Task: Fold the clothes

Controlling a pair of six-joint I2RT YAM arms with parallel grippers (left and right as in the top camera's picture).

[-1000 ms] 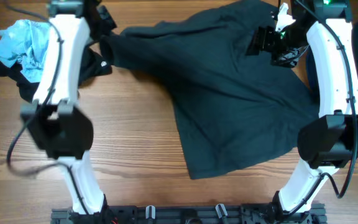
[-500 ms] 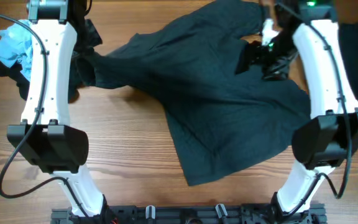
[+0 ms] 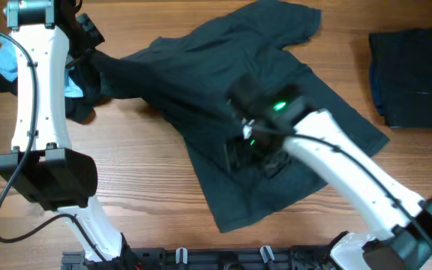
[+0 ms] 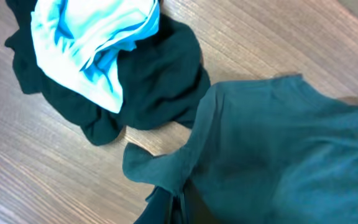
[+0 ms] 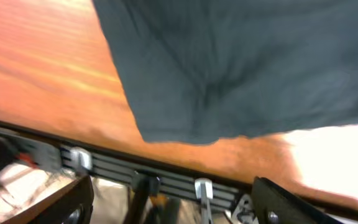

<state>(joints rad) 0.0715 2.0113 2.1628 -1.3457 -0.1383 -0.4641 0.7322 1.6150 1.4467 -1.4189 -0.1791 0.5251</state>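
Brown wood covers the whole table (image 3: 156, 172), and a black metal rail (image 3: 223, 259) runs along its near edge. A big dark soft T-shirt (image 3: 223, 82) lies spread over the middle of the table, wrinkled and slanted, with one end at the far left and its wide bottom part toward the near right. The left pincer (image 3: 87, 54) is at that far left end. It is closed tight on a bunched-up bit of the T-shirt, and the cloth pulls into a narrow neck there. Just to the left of it sits a small heap: a crumpled light blue cloth (image 4: 98, 37) lies on top of a crumpled black cloth (image 4: 160, 87). The heap touches the table and sits beside the T-shirt's end. The right pincer (image 3: 255, 156) is over the middle of the T-shirt, on a long white arm that comes from the near right corner. Its two fingers (image 5: 73, 198) stand wide apart and nothing is between them. At the far right, well apart from the T-shirt, rests a neat folded stack of dark clothes (image 3: 415, 75).
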